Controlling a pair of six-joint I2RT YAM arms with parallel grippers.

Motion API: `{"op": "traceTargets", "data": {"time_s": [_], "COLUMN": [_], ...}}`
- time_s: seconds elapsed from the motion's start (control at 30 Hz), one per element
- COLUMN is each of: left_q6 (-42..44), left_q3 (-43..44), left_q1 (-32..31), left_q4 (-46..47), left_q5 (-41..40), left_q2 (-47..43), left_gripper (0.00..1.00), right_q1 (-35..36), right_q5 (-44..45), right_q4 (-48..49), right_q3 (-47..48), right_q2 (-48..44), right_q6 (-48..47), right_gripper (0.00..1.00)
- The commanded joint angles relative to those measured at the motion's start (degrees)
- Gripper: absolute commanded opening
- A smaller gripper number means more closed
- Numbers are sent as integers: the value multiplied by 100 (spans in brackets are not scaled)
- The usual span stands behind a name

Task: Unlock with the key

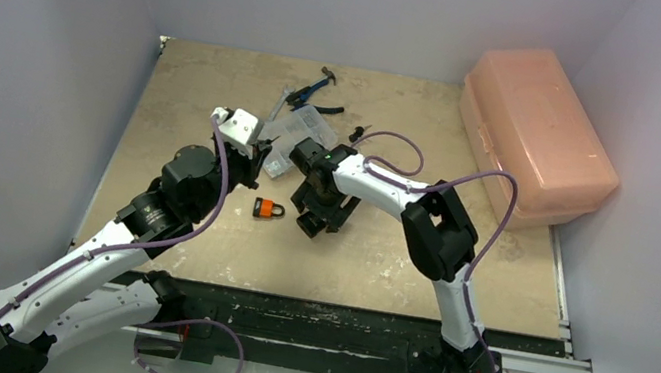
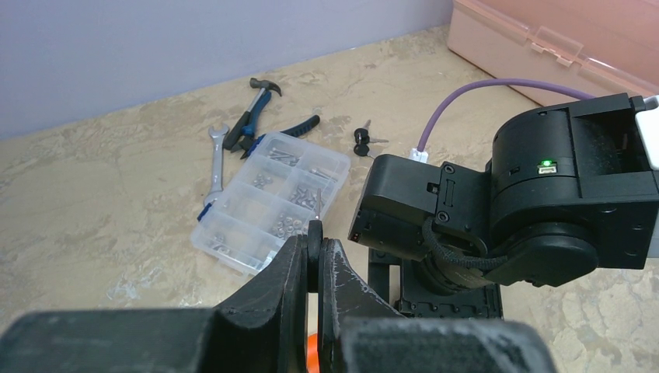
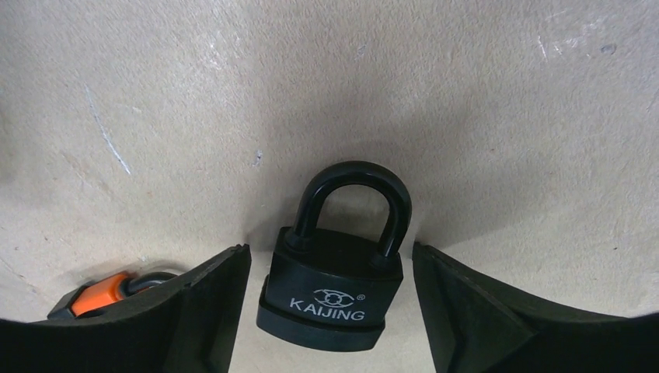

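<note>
Your black padlock (image 3: 330, 287) lies flat on the surface (image 3: 233, 93), both shackle legs seated and KAIJING in white on its body. Your right hand (image 3: 328, 256) straddles it with fingers (image 3: 210, 303) spread clear of its sides, likely to pin it for unlocking. Your left hand (image 2: 319, 241) is pinched shut near the right arm (image 2: 497, 194); I can't tell whether it holds anything, and a small key (image 2: 363, 141) lies well off.

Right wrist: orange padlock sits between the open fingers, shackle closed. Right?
No. The right wrist view shows that the one inside the right gripper is the black padlock, marked KAIJING. The orange padlock lies outside the fingers. Rest holds.
</note>
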Motion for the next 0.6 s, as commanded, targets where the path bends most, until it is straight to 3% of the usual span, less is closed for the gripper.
{"op": "traceTargets", "data": {"time_s": [0.0, 0.07, 0.13, 0.23, 0.33, 0.57], "left_q6": [53, 61, 71, 77, 95, 99], "left_q3": [219, 214, 216, 209, 210, 188], "left_q1": [37, 36, 33, 36, 38, 30], "left_q4": [27, 27, 27, 27, 27, 40], "left_q5": [-28, -27, -27, -49, -70, -104], "left_q2": [-15, -15, -21, -24, -24, -15], "left_gripper": [0, 0, 0, 0, 0, 0], "right_q1": [32, 32, 32, 32, 32, 23], "right_q5": [58, 67, 24, -269, -312, -97], "right_q4": [-92, -110, -138, 294, 648, 1518], "right_q3": [216, 193, 126, -103, -285, -1044], "right_q2": [17, -2, -33, -139, -342, -1269], "right_q6": [152, 152, 139, -57, -328, -525], "right_gripper": [80, 72, 57, 23, 0, 0]}}
